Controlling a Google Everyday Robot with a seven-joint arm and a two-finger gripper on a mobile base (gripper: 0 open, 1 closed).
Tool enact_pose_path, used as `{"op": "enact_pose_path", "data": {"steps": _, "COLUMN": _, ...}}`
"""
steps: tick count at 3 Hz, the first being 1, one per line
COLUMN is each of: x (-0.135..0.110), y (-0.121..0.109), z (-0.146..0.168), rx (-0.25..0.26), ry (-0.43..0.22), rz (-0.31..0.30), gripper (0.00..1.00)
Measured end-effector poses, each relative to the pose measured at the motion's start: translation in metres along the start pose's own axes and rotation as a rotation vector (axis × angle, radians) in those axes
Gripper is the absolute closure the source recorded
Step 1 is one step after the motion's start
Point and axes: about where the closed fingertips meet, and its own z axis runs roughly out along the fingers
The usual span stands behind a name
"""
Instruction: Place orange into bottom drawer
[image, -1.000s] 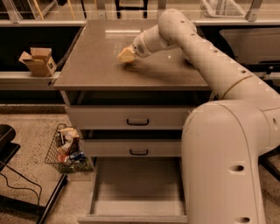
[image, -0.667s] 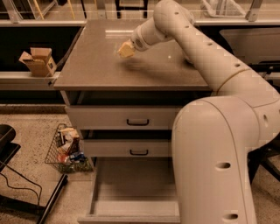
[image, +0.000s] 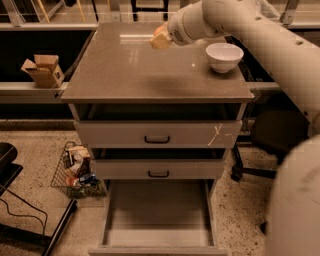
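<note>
Gripper (image: 161, 40) above cabinet top (image: 145, 75)

- No lettering, label, brand or number can be read anywhere (the brown cardboard box (image: 44, 70) shows none either).
- The pale two-finger claw (image: 161, 40) hangs over the far part of the smooth grey-brown worktop (image: 125, 75).

an office or lab workroom, by the look of it: a grey drawer cabinet (image: 157, 132) with a smooth brown top stands on a speckled hard floor (image: 30, 150). a rolling chair's castor base (image: 248, 171) sits beside it, a wire basket (image: 75, 172) of oddments on the floor, a cardboard box (image: 44, 70) on a low ledge. the robot's gripper (image: 161, 40) hangs over the cabinet top's far part.
</note>
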Motion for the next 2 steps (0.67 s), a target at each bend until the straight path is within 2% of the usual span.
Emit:
{"op": "enact_pose_path", "data": {"steps": 1, "x": -0.029, "y": 0.013, "z": -0.085, "rx": 0.097, "ry": -0.111, "rz": 0.026, "gripper": 1.00}}
{"op": "enact_pose_path", "data": {"steps": 2, "x": 0.018, "y": 0.050, "z": -0.125, "rx": 0.090, "ry": -0.080, "rz": 0.064, "gripper": 1.00}}
